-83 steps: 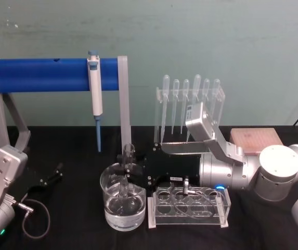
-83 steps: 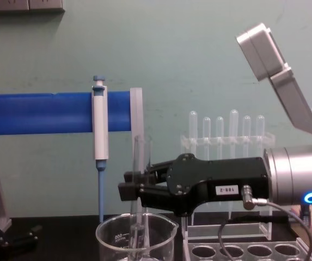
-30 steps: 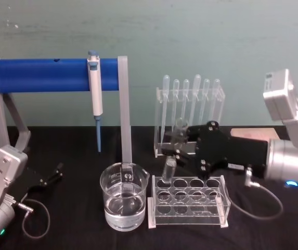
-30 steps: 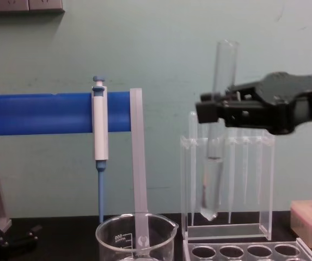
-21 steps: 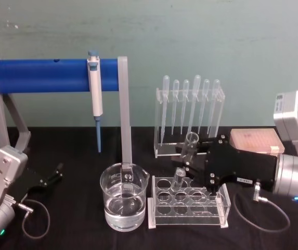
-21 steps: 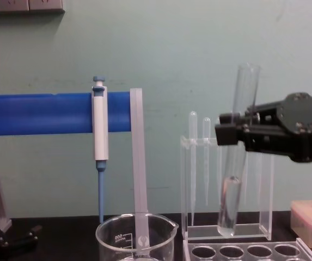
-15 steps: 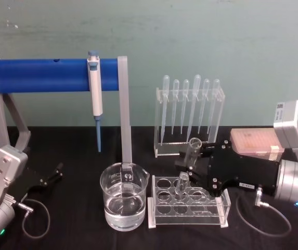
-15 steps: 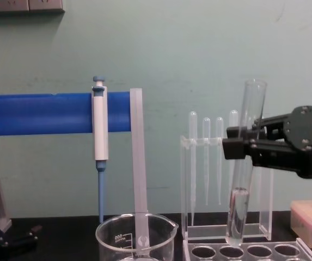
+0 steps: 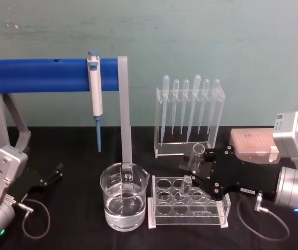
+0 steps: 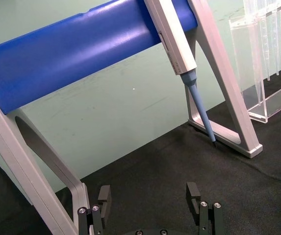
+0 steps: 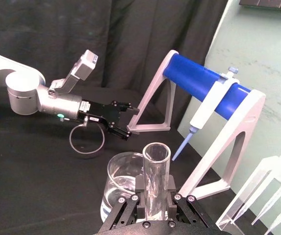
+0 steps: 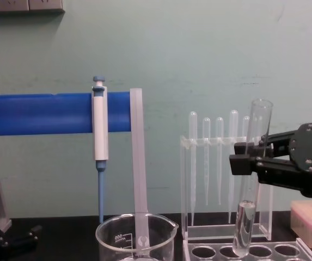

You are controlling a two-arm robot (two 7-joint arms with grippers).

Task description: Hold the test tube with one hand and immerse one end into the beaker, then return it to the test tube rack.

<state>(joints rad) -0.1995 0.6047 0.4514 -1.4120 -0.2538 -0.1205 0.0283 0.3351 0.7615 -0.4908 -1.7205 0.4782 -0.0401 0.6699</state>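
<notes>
Jaws of the right gripper [image 9: 189, 171] are clamped on the test tube [image 12: 246, 220] around its middle, holding it nearly upright with the rim leaning slightly right. Its rounded end is still in the air above the test tube rack [image 9: 201, 222]. The beaker [image 9: 110, 200], holding clear liquid, stands just left of the rack. The left gripper [image 10: 147, 196] is held above the worktop [image 9: 76, 151] at the left edge, jaws apart.
</notes>
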